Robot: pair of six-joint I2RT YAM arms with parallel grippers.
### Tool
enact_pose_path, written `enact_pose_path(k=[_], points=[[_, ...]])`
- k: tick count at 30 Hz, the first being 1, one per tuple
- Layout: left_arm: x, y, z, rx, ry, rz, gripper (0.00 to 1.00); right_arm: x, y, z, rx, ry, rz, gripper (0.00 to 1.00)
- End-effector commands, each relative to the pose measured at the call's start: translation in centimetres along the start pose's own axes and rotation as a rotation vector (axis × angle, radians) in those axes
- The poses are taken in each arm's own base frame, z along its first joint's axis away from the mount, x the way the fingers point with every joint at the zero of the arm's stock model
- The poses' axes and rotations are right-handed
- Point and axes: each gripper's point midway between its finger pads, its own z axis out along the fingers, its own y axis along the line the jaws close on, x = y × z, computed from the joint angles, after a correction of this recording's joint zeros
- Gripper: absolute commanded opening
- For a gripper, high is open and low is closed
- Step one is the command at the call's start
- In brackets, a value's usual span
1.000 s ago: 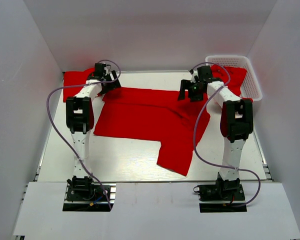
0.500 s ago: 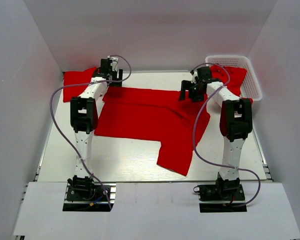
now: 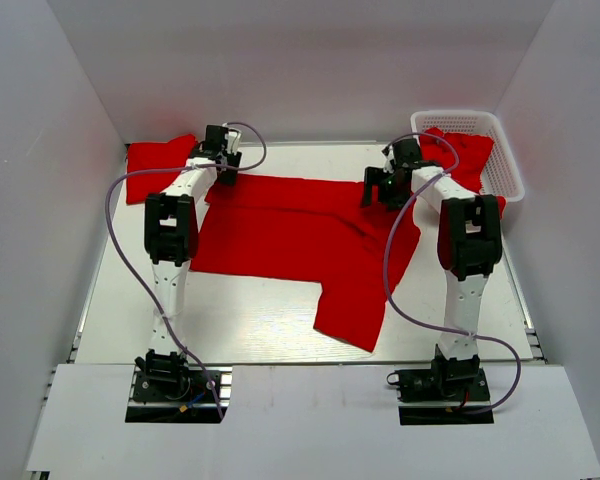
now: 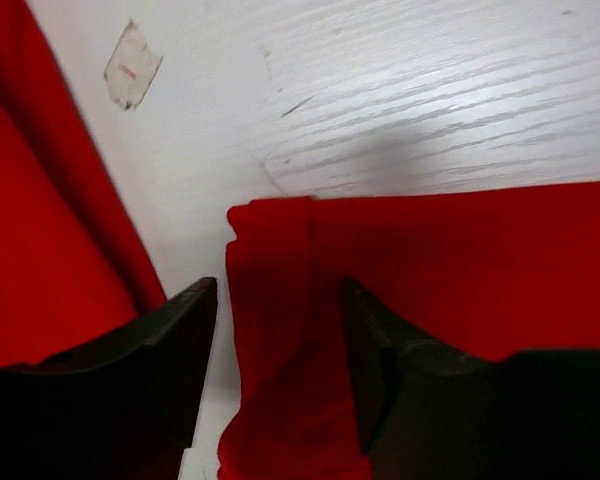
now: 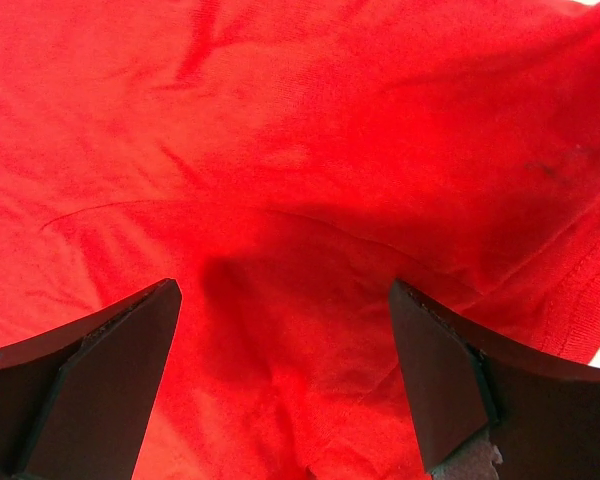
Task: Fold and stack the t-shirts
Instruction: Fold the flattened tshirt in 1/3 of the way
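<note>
Top external view takes in the whole spread t-shirt point(image 3: 300, 235) lying between the two arms. Only the left wrist view shows the left gripper point(image 4: 277, 290) spread astride the t-shirt's corner, a paper scrap point(image 4: 132, 64) beyond it; the right wrist view shows the right gripper point(image 5: 285, 285) gaping wide over cloth.
</note>
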Motion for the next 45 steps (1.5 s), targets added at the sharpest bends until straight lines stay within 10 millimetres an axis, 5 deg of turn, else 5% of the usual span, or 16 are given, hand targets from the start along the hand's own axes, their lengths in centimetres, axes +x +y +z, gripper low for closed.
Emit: enact_pose_path(k=[1,6,11,18,19,21,22,26,27,29,38,43,45], points=[[-1.0,2.0,-1.1,-0.081,-0.008,-0.004,0.59,1.0,-1.2,0.7,0.041,0.038,0.06,0.9],[-1.2,1.9,-0.6,-0.094,-0.028,-0.054,0.49,2.2,-1.8,1.5,0.044,0.074,0.081,0.88],[-3.0,1.4,-0.6,-0.061,-0.092,-0.098,0.46,3.7,-2.6,2.5,0.073,0.128,0.101,0.69],[-3.2,0.4,1.1,-0.02,-0.107,-0.097,0.39,4.5,-3.5,2.6,0.098,0.148,0.109,0.62],[-3.0,0.3,1.5,-0.021,-0.108,-0.097,0.36,4.6,-3.5,2.7,0.098,0.151,0.114,0.6],[-3.6,1.1,1.4,-0.063,-0.123,-0.13,0.05,4.8,-3.6,2.7,0.096,0.157,0.122,0.52],[-3.9,1.5,1.2,-0.086,-0.129,-0.147,0.0,4.9,-3.6,2.7,0.097,0.158,0.122,0.49],[-5.0,2.6,-0.3,-0.111,-0.154,-0.243,0.0,5.3,-4.1,2.6,0.123,0.161,0.141,0.22],[-4.8,3.3,-0.6,-0.118,-0.152,-0.283,0.0,5.6,-4.2,2.6,0.129,0.168,0.142,0.07],[-4.9,3.5,-1.5,-0.107,-0.154,-0.377,0.0,6.2,-4.7,2.4,0.153,0.184,0.157,0.0],[-6.9,6.2,-5.5,0.084,-0.207,-0.712,0.0,7.6,-6.4,1.9,0.21,0.213,0.218,0.0],[-6.8,6.1,-4.7,0.212,-0.232,-0.765,0.01,7.3,-6.6,1.9,0.206,0.205,0.221,0.0],[-6.8,6.0,-3.7,0.251,-0.225,-0.788,0.09,7.2,-6.7,2.0,0.208,0.203,0.219,0.0]])
